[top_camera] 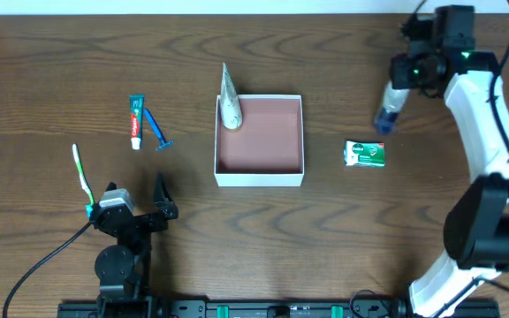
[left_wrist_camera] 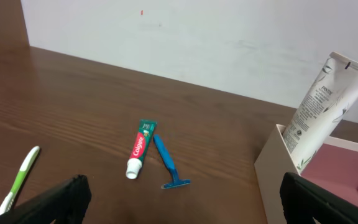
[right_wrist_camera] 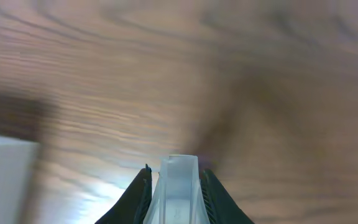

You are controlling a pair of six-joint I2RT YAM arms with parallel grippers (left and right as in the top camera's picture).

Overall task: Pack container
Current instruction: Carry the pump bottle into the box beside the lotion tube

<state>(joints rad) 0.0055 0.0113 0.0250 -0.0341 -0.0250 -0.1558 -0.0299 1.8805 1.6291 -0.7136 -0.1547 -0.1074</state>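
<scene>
While the right fingers (right_wrist_camera: pixel 138 198) are clamped on a small clear bottle (right_wrist_camera: pixel 179 186) at the far right of the bench (top_camera: pixel 325 252), the container (top_camera: pixel 259 180) sits square at the middle, well apart from that arm. The wrist picture is blurred, but the bottle is clear of the wood.

A white tube (left_wrist_camera: pixel 325 106) stands tilted in the container's far-left corner, its crimped end poking above the wall; the rest of the reddish-brown floor is bare. A green soap bar (top_camera: pixel 365 154) lies between the container and the right arm. On the other side lie a toothpaste tube (top_camera: pixel 135 121) and a blue razor (top_camera: pixel 157 130), just beside each other, and a green-and-white toothbrush (top_camera: pixel 82 175) nearer me. The left fingers (left_wrist_camera: pixel 61 199) stand wide apart at the front left, holding nothing.

I judge the container to be light board: stiff enough in the walls, but likely to skid on this smooth wood if something knocks it. It is shallow, too, so tall things lean rather than stand. If it needs steadying, I'd pinch a wall at mid-length over the rim — the left or near wall, away from the tube's corner — since a corner grip would twist it.

The bottle looks light and slick (smooth plastic), so I'd set it down low rather than drop it.
</scene>
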